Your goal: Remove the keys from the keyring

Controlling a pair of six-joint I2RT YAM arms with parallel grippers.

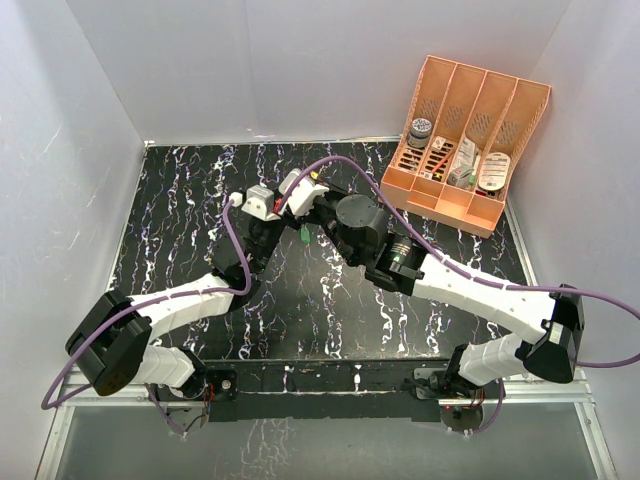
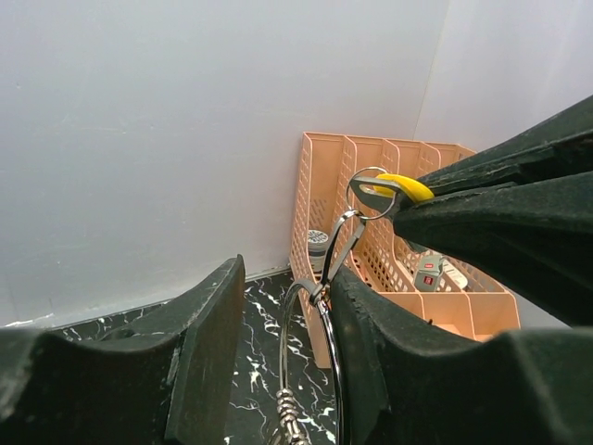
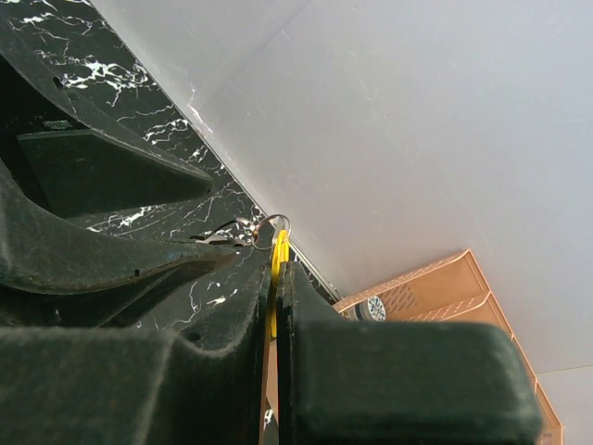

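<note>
Right end effector [image 3: 278, 272]: is pressing together, pinching the yellow key [image 2: 405, 188].
Left end effector [image 2: 287, 273]: fingers are standing around the keyring [image 2: 283, 348]; I cannot tell the grip.
Green key [image 1: 303, 234]: is showing between both arms.

Top cam sits above and behind the arms [image 1: 470, 290], looking down on the whole black marble table [image 1: 200, 200], bases at the bottom edge. Left wrist cam peeks out between the left fingers [image 2: 199, 362], super close, facing the back wall [image 2: 185, 111] and the orange organizer [image 2: 320, 185]. Right wrist cam hugs the right fingers [image 3: 389, 380] too, tilted up at a white wall [image 3: 417, 111]. All three catch that organizer; both wrist cams share the yellow key [image 2: 405, 188].
</note>
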